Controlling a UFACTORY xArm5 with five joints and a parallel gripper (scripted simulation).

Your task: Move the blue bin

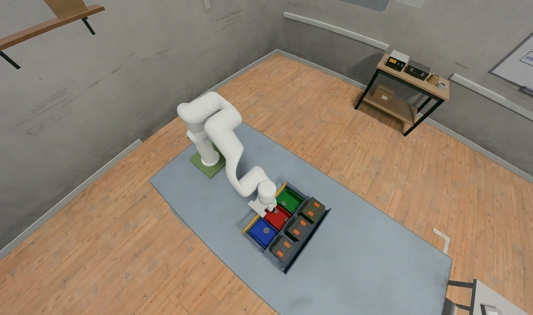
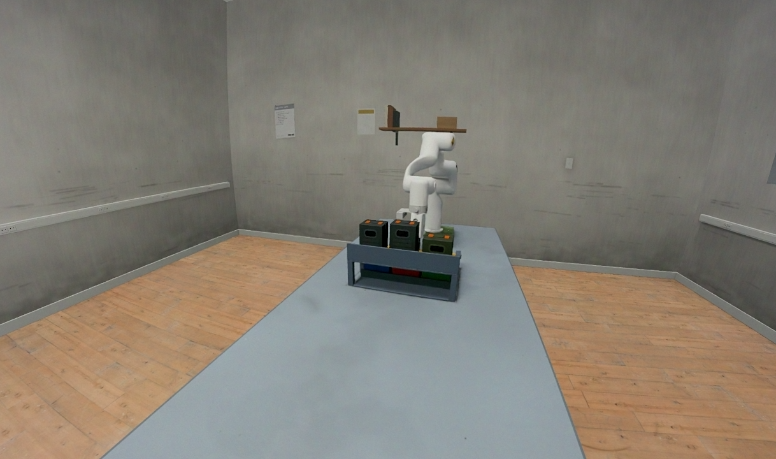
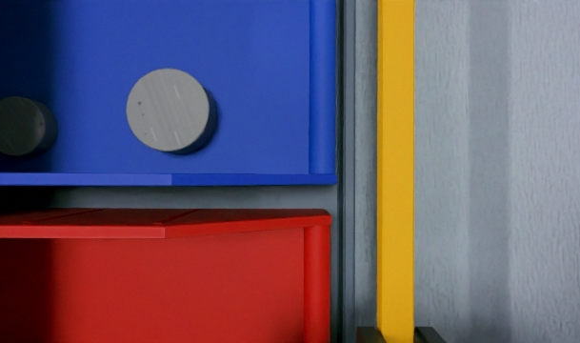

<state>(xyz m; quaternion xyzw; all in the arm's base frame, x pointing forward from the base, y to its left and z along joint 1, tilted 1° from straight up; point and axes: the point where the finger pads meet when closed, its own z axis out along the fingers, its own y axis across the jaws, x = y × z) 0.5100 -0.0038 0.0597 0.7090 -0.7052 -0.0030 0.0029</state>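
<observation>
The blue open bin (image 1: 256, 235) (image 3: 261, 71) stands at the near end of the grey shelf's (image 2: 402, 256) lower row, with two grey discs (image 3: 168, 110) (image 3: 15, 126) in it. A red bin (image 1: 279, 222) (image 3: 175, 286) stands next to it, and a green bin (image 1: 289, 197) beyond that. A yellow rail (image 1: 247, 226) (image 3: 395, 167) runs along the shelf's edge beside the bins. My gripper (image 3: 396, 334) (image 1: 260, 212) is low beside the red bin's corner. Its fingertips are shut on the yellow rail, one on each side. It does not touch the blue bin.
Three dark closed boxes (image 1: 313, 209) (image 1: 298, 228) (image 1: 282, 248) with orange marks stand on the shelf's upper row, also in the exterior view (image 2: 404, 234). The shelf stands on the long grey table (image 1: 358, 254) (image 2: 350, 371). The arm's base (image 1: 207, 164) is at the far end.
</observation>
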